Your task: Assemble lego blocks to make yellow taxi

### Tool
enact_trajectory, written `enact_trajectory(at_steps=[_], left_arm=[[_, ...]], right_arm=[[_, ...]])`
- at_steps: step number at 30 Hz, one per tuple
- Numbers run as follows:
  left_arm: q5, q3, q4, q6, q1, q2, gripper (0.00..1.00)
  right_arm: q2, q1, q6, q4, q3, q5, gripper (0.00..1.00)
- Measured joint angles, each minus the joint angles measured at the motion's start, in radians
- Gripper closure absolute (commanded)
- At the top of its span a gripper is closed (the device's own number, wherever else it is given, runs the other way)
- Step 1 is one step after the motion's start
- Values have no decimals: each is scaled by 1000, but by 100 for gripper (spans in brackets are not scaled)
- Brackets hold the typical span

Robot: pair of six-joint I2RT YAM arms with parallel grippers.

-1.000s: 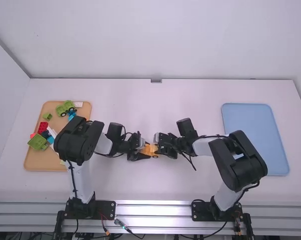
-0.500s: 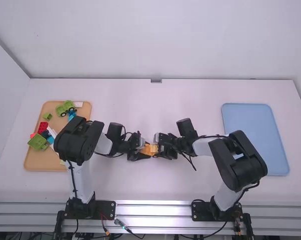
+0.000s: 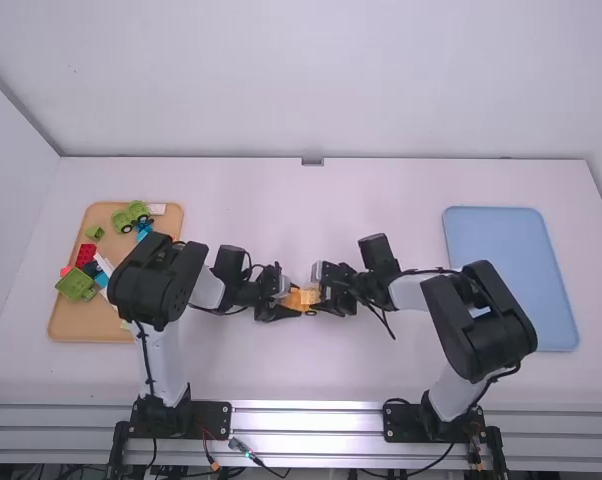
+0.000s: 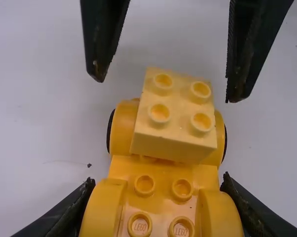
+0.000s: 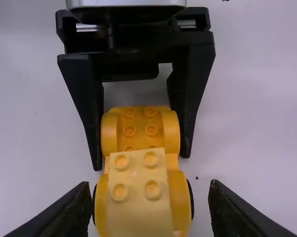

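Left gripper: the left gripper (image 3: pixel 289 301), just left of the frame's middle, is clamped on the yellow-orange car base (image 4: pixel 163 197); its fingers (image 5: pixel 93 123) press the fenders from both sides.
Right gripper: the right gripper (image 3: pixel 318 291) is released — its fingers (image 4: pixel 248 54) stand apart on either side of the pale yellow block (image 4: pixel 173 118), clear of it.
Car base: at the centre of the high view, between the arms; rounded fenders, a black wheel (image 5: pixel 190 202) on each side by the block.
Block: four studs on top, resting on the base between one pair of fenders, slightly askew; whether fully seated, I cannot tell.
Tan tray: the tan tray (image 3: pixel 86 325) at the left of the frame carries a green wheeled piece (image 3: pixel 131 215), a red block (image 3: pixel 86 254) and other parts.
Blue tray: the blue tray (image 3: pixel 506 270) lies at the right — flat on the white table (image 3: pixel 311 375).
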Motion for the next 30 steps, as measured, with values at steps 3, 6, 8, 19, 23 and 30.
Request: enact_trajectory(at_steps=[3, 6, 8, 19, 23, 30], left_arm=[[0, 0, 0, 0, 0, 0, 43], [0, 0, 0, 0, 0, 0, 43], [2, 0, -2, 0, 0, 0, 43], [3, 5, -10, -8, 0, 0, 43], [3, 5, -13, 2, 0, 0, 44], [2, 5, -24, 32, 0, 0, 46]], right_arm=[[0, 20, 0, -15, 0, 29, 48], [0, 37, 0, -21, 0, 56, 66], [-1, 40, -1, -13, 1, 68, 79], [-3, -7, 21, -26, 2, 45, 89], [-3, -36, 27, -35, 2, 39, 89], [-3, -24, 25, -48, 2, 31, 89]])
